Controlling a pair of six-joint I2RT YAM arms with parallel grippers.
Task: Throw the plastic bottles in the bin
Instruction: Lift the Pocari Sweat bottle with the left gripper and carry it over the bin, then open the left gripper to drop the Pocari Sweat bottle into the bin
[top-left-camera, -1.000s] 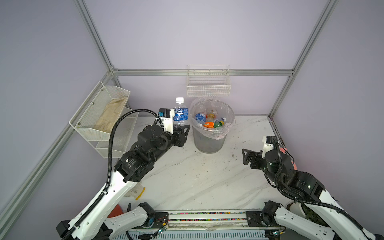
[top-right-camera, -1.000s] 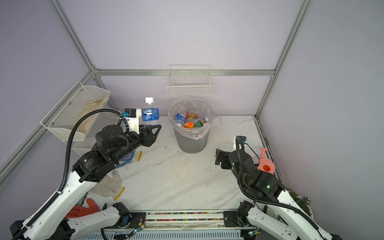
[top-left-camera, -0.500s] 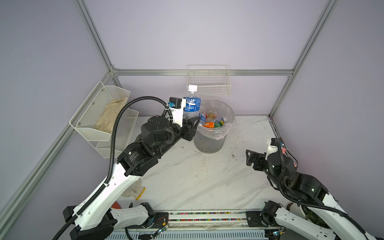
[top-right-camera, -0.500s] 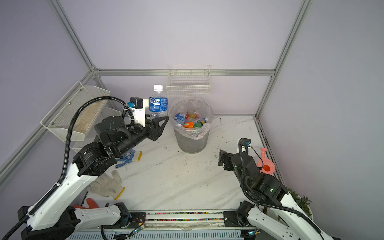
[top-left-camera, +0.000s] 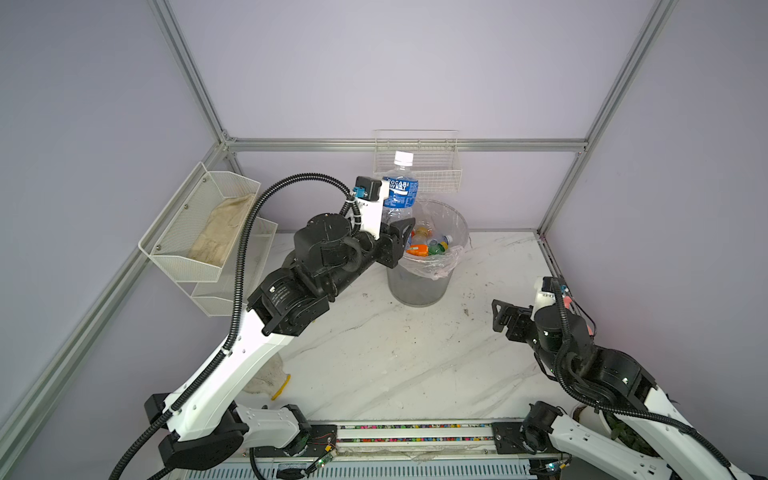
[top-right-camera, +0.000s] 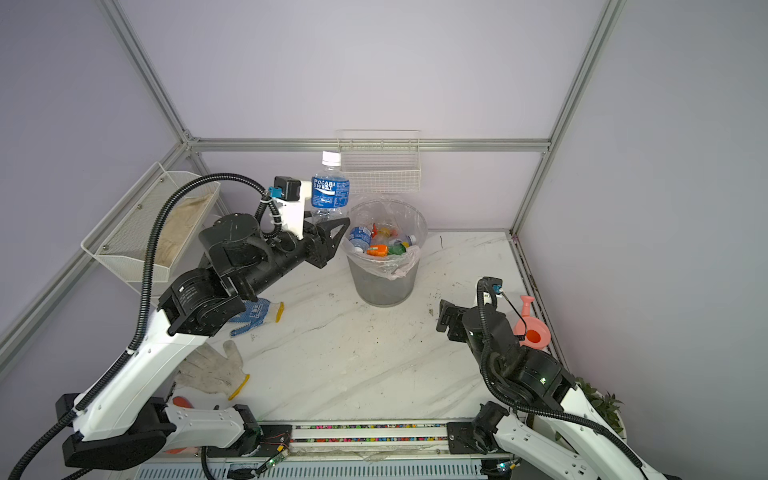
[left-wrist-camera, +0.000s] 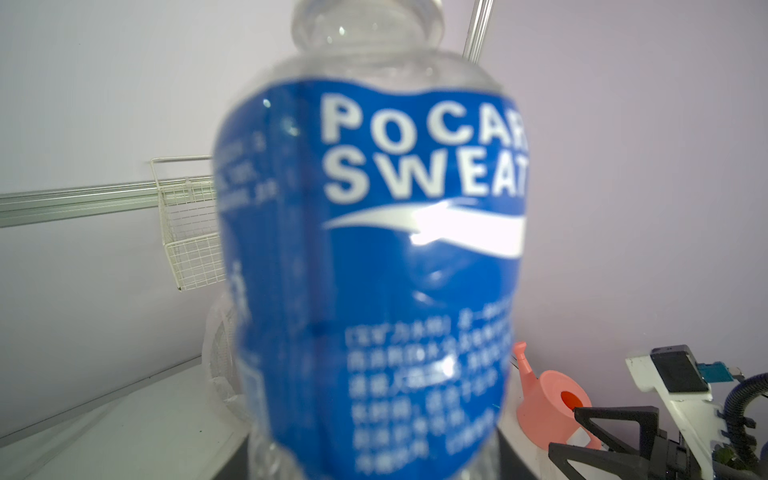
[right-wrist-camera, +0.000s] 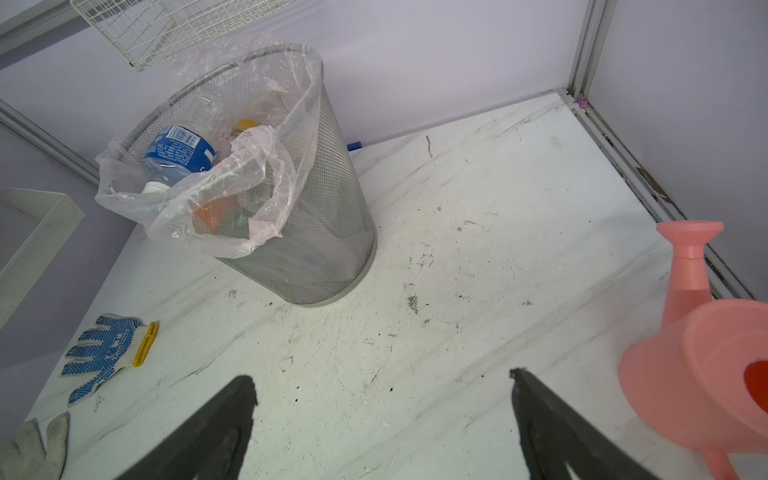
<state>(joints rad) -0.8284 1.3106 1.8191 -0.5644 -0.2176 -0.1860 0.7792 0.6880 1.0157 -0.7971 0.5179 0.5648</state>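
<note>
One plastic bottle (top-left-camera: 400, 192), blue-labelled with a white cap, stands upright in the left gripper (top-left-camera: 395, 226), whose jaws are clamped on its clear lower body; it hangs in the air just beside the left rim of the bin (top-left-camera: 417, 286) and higher than it; in the left wrist view its label fills most of the picture.

One bin, grey mesh lined with a clear bag, stands on the marble table (top-left-camera: 374, 357) near the back wall; inside lie the binned bottles (top-right-camera: 359, 237): a blue-labelled one, an orange one, a green one and one with a white cap, perhaps five or six in all, since the crumpled bag hides part of the heap.

The right gripper (right-wrist-camera: 382, 380) is well above the table's right side, jaws wide apart with nothing between them; one pink watering can (top-right-camera: 532, 328) stands just beside it.

Three gloves lie at the table's left: a blue-dotted glove (top-right-camera: 253, 311), a white glove (top-right-camera: 212, 368) and a red-orange glove.

Three wall containers: one wire basket (top-left-camera: 415, 174) on the back wall behind the bin; two mesh trays on the left wall, the upper tray (top-left-camera: 199, 257) holding a beige cloth (top-left-camera: 220, 232), the lower tray (top-left-camera: 226, 295) partly hidden.
</note>
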